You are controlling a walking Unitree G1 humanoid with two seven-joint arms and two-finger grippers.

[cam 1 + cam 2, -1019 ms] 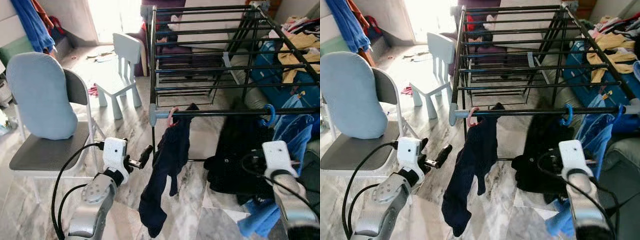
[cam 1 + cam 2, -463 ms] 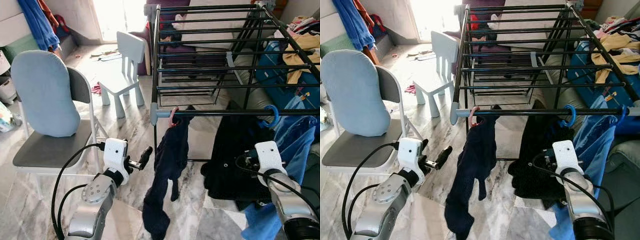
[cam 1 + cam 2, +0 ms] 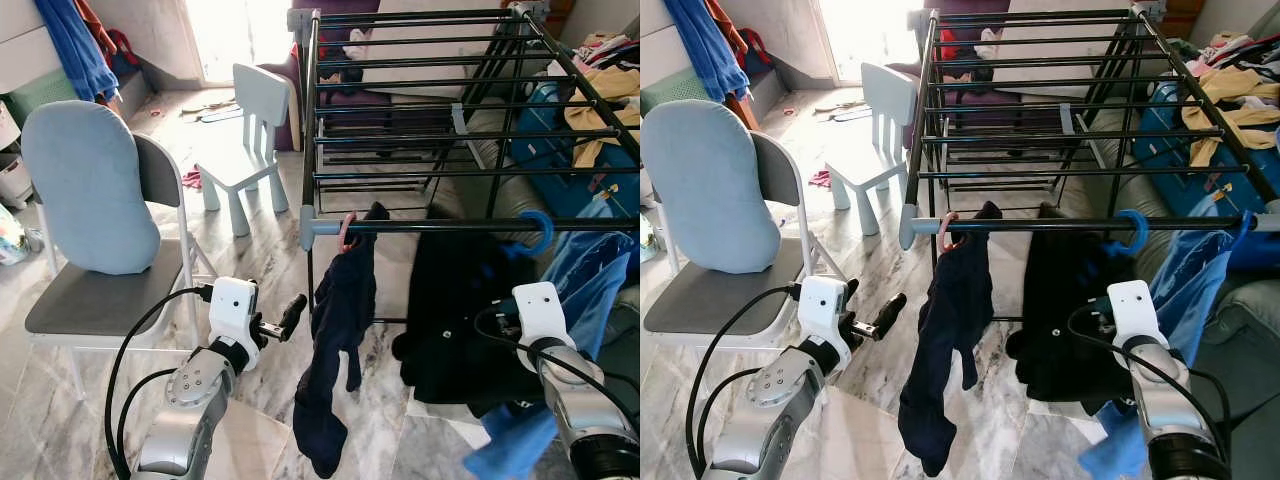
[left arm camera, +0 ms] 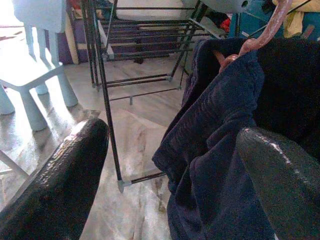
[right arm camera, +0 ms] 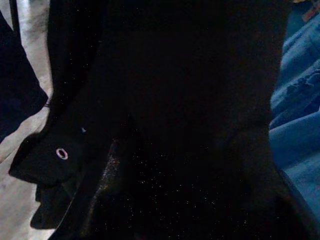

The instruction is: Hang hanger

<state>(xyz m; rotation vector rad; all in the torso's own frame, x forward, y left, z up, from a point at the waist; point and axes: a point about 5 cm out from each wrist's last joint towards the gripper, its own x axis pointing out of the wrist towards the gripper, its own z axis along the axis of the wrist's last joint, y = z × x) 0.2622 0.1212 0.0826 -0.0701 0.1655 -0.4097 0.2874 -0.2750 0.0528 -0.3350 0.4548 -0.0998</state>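
A pink hanger [image 3: 346, 232] hooks over the front rail [image 3: 430, 225] of the black drying rack and carries a dark navy garment [image 3: 335, 330] that dangles toward the floor. To its right a blue hanger [image 3: 536, 228] sits on the same rail with a black garment [image 3: 455, 310] under it. My left gripper [image 3: 285, 318] is open, low and just left of the navy garment [image 4: 210, 150], holding nothing. The white wrist of my right arm [image 3: 540, 312] presses against the black garment [image 5: 165, 100], which hides that gripper's fingers.
A grey chair with a pale blue cushion [image 3: 90, 190] stands at the left, and a small white child's chair [image 3: 245, 130] behind it. Blue denim [image 3: 595, 275] hangs at the right, with clothes piled on blue bags [image 3: 590, 120] beyond. The floor is marble.
The black garment has swung slightly left, and hangs no higher than before under the front rail. The navy garment sways slightly. My left arm has stayed put.
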